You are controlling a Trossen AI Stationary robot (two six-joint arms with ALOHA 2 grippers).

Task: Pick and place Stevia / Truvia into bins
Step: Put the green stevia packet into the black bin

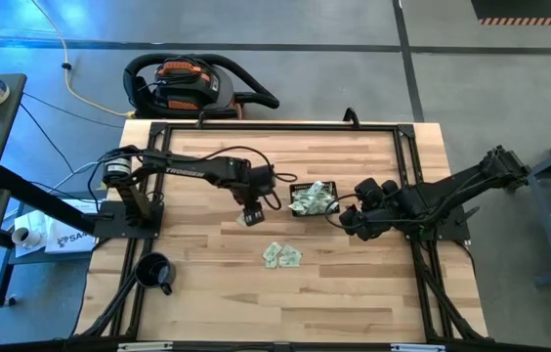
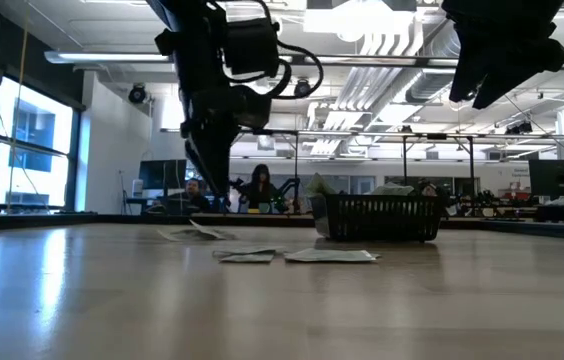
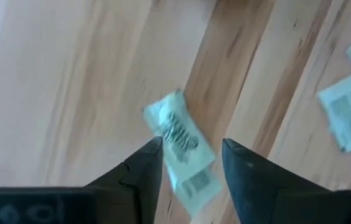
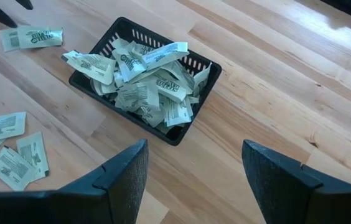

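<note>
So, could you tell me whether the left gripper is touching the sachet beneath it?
It is not. In the left wrist view the sachet lies between the open fingers of the left gripper, but the fingers are still above it.

1 basket [image 4: 188, 127], 1 mug [image 1: 154, 273], 2 arms, 6 loose sachets [image 4: 2, 126] on the table.

The dark left arm's two-finger tool [image 1: 250, 216] points down mid-counter, fingers parted; the dark right arm's tool [image 1: 347, 222] hovers raised, fingers spread.
</note>
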